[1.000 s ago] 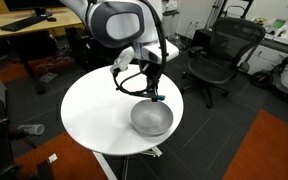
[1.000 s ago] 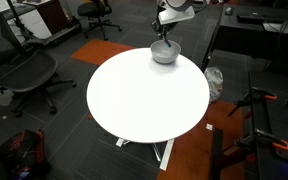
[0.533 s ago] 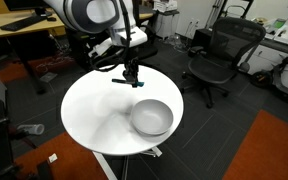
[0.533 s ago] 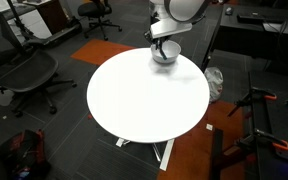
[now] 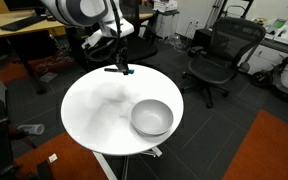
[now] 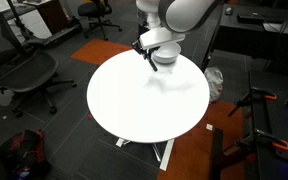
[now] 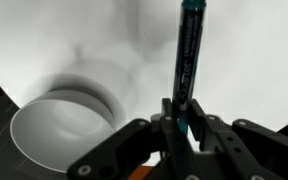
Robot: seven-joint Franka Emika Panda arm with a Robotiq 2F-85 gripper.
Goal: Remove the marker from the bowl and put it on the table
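Note:
My gripper is shut on the marker, a slim dark marker with a teal end that sticks out ahead of the fingers. In an exterior view the gripper hangs above the far side of the round white table, with the marker's teal tip beside its fingertips. The grey metal bowl sits on the table's near right part, empty, apart from the gripper. It also shows in the wrist view at lower left and in an exterior view behind the gripper.
Black office chairs stand beyond the table, another at the left. A wooden desk stands at the back left. Orange carpet and cables lie on the floor.
My gripper has carried the marker level away from the bowl, toward the table's far side. The bowl has not moved.

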